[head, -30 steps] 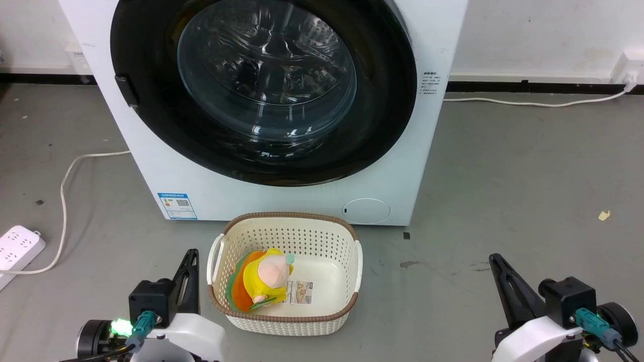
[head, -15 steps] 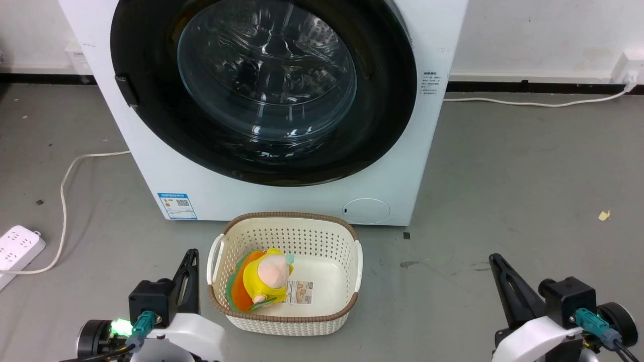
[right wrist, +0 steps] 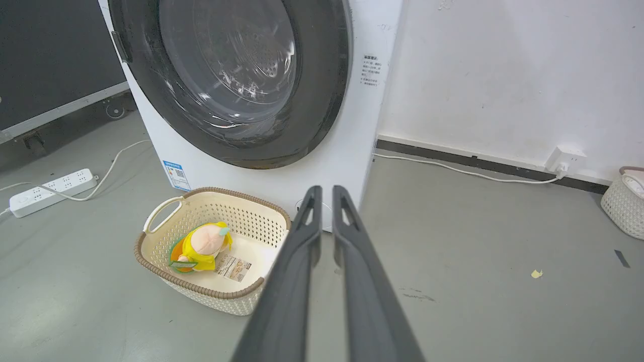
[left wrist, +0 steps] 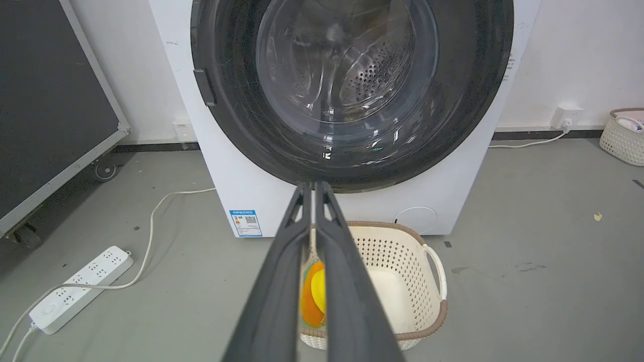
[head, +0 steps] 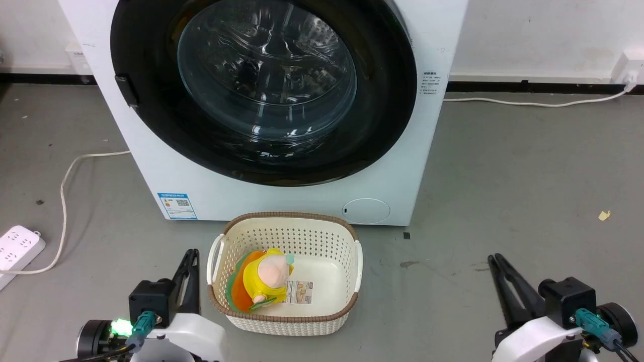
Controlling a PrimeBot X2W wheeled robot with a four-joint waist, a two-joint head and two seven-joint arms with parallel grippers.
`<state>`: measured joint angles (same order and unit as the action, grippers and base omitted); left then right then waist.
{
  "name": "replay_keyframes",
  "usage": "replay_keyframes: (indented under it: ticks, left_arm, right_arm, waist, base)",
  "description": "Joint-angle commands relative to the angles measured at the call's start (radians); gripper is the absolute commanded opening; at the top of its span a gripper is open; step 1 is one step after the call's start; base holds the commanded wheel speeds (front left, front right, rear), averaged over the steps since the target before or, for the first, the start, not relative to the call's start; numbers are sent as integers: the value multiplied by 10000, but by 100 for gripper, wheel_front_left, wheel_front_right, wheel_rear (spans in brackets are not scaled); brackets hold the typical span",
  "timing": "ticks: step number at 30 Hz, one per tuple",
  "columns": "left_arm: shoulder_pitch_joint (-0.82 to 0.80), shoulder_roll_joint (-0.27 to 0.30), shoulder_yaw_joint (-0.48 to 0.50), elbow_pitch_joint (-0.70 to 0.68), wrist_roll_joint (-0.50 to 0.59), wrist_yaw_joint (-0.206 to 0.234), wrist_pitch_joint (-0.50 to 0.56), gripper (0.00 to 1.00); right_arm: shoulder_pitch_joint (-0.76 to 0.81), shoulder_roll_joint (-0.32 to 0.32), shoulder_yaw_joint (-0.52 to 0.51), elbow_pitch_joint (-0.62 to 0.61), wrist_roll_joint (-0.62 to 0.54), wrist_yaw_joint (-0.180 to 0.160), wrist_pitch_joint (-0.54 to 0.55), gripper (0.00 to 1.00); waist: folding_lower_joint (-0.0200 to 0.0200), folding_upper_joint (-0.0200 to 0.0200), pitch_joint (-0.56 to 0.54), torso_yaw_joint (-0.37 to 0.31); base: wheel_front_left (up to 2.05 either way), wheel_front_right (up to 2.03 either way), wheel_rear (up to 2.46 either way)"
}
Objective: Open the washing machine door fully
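Observation:
The washing machine stands white and square ahead of me on the grey floor. Its door, a wide glossy black rim around a bulging glass bowl, lies flat against the front, with a small dark latch tab on its left edge. My left gripper rests low at the left, well short of the door; in the left wrist view its fingers sit pressed together, holding nothing. My right gripper rests low at the right with its fingers a little apart and nothing between them.
A cream basket with a yellow and orange plush toy sits on the floor right before the machine, between my arms. A white power strip and its cable lie to the left. Another basket stands by the right wall, and a dark wheeled panel at the left.
The right gripper's fingers have parted slightly; a second ago they looked like one closed wedge. Door, basket and left gripper have not moved.

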<state>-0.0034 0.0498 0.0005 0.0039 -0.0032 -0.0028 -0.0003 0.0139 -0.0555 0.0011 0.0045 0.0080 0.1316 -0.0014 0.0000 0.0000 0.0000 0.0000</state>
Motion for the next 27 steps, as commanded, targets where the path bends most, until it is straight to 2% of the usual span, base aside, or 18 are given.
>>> replay_keyframes:
  ticks: [1,20,27]
  left_arm:
    - [0,0,-7,0,0,0,-3,100]
    - [-70,-1,-228,113,-49,85,-334,100]
    - [-247,-1,-424,98,-91,150,-522,100]
  right_arm:
    - [1,0,-3,0,4,0,-5,100]
    - [-63,7,-4,-36,204,-1,-334,100]
    - [-322,11,-19,-119,221,-2,-521,100]
  waist:
    - [0,0,0,0]
    - [0,0,94,-6]
    - [0,0,433,96]
  base:
    - [0,0,0]
    - [0,0,0]
    - [0,0,0]
